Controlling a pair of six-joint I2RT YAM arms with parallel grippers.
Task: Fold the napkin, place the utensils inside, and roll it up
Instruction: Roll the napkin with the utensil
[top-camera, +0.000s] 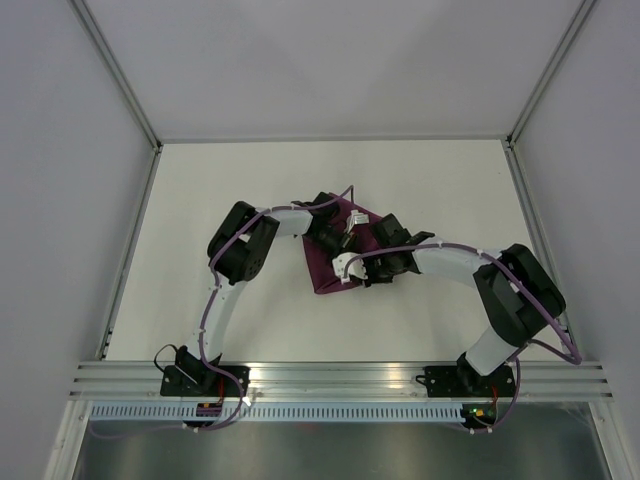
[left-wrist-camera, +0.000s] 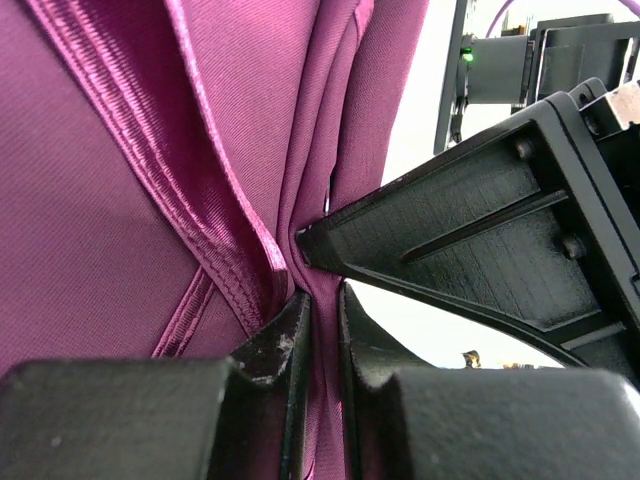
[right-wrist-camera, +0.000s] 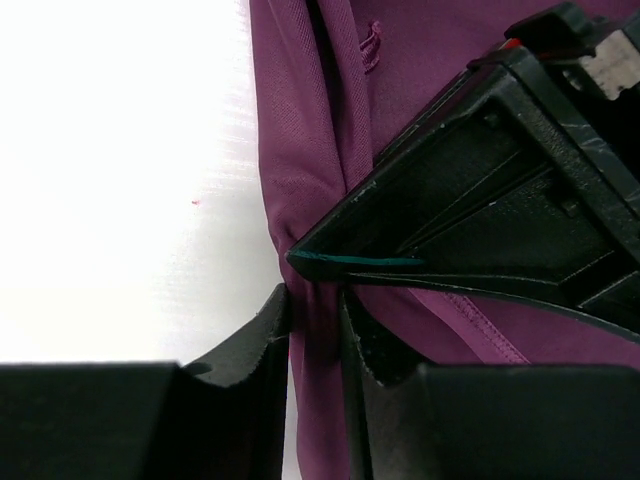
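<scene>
Beneath both wrists, seen from above, the napkin (top-camera: 321, 272) lies apparently bunched on the table (top-camera: 200, 200). Left wrist: the left gripper (left-wrist-camera: 318, 325) is nearly closed, pinching a fold. Right wrist: the right gripper (right-wrist-camera: 315, 325) clamps a fold too, close beside its partner's fingertip.

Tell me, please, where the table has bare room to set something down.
Bare table lies between the napkin and the back wall, left of the left arm, and along the near rail. The centre is crowded: left tool and right tool both pinch the napkin there.
</scene>
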